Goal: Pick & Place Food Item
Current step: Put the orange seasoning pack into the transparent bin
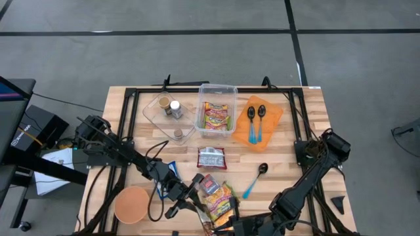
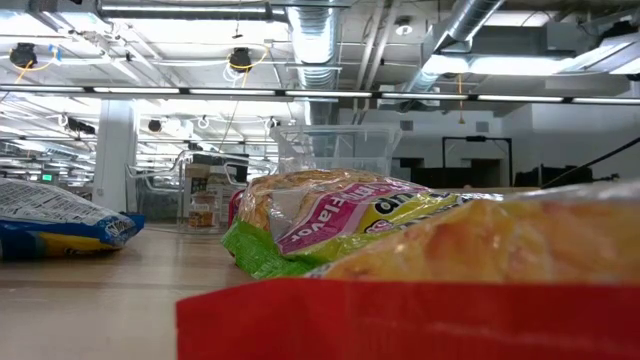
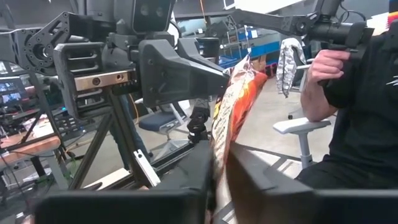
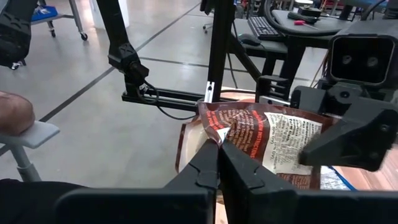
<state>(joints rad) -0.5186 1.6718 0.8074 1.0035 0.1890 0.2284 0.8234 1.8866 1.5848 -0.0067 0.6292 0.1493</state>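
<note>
At the lower centre of the high view, the left gripper (image 1: 194, 184) is pinching the edge of a crinkled red-and-brown foil snack packet (image 1: 211, 185); its dark fingers (image 3: 186, 180) are pressing together on the orange-red wrapper. The right gripper (image 4: 219, 155) is clamping the same packet's opposite corner, fingers fully together. The packet is sitting just above a yellow-green packet of instant noodles on the wooden table (image 1: 308, 111). Upper centre, a clear plastic bin (image 1: 217, 110) is holding another packaged item. At the right edge of the left wrist view, a person's hand (image 3: 328, 62) is gripping a handle.
</note>
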